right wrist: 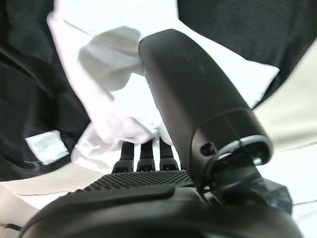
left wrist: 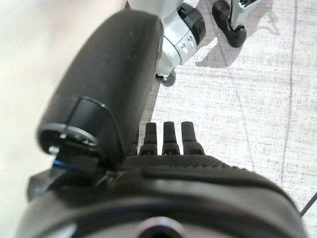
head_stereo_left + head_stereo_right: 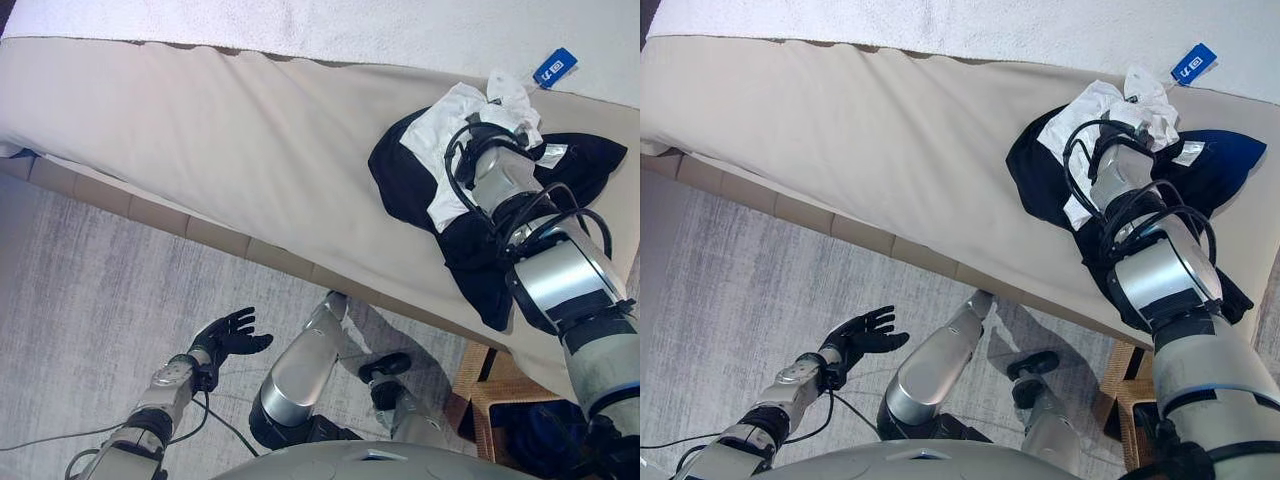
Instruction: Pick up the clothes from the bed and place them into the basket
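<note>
A pile of clothes lies on the right of the beige bed (image 3: 220, 150): a black garment (image 3: 400, 175) with a white garment (image 3: 450, 125) on top. My right arm reaches over the pile. In the right wrist view my right hand (image 1: 148, 191) rests on the white garment (image 1: 109, 64), with its fingers (image 1: 143, 151) straight and pushing into a fold and its thumb straight above the cloth. The black garment (image 1: 29, 99) lies on both sides of it. A wicker basket (image 3: 482, 395) stands on the floor by the bed's near edge at the lower right. My left hand (image 3: 228, 335) hangs open over the floor.
A white blanket (image 3: 300, 25) covers the far side of the bed. A blue tag (image 3: 554, 66) lies just beyond the pile. Dark blue cloth (image 3: 545, 430) lies in the basket. A grey rug (image 3: 90, 300) covers the floor in front of the bed.
</note>
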